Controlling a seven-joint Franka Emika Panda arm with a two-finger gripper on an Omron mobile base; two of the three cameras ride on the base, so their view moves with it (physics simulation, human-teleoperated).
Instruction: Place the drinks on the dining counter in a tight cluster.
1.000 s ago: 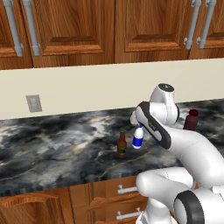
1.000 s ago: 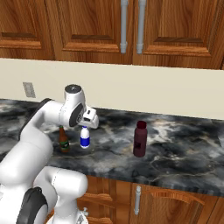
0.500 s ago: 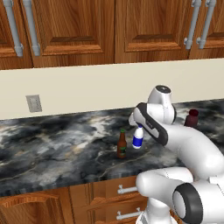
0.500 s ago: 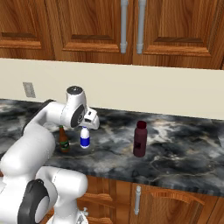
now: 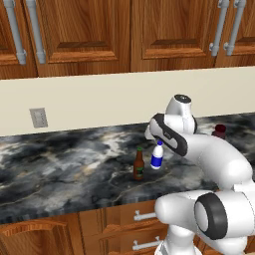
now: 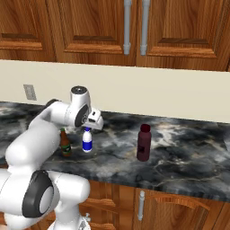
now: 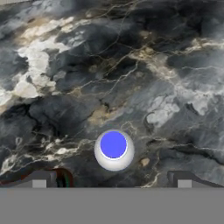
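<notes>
The drinks stand on a marbled wall counter (image 5: 60,169) under wooden cabinets. The small white bottle with blue cap (image 5: 157,157) (image 6: 87,141) (image 7: 113,148) is upright directly below my gripper (image 5: 155,141) (image 6: 92,126) (image 7: 113,179). The gripper is open and points straight down, its fingertips (image 7: 41,179) wide on either side above the cap, touching nothing. A slim brown beer bottle (image 5: 138,164) (image 6: 65,143) stands close to the white one. The dark maroon bottle (image 6: 143,143) (image 5: 219,130) stands apart, further along the counter. The dining counter is out of view.
A wall outlet (image 5: 38,117) (image 6: 30,91) sits on the cream backsplash behind the counter. Wooden upper cabinets (image 6: 134,22) with grey handles hang above. Drawers (image 5: 134,219) lie under the counter's front edge. Bare marbled stone spreads on both sides of the bottles.
The arm has kept about the same height over the white bottle. The bottles have not moved and the jaws have stayed open.
</notes>
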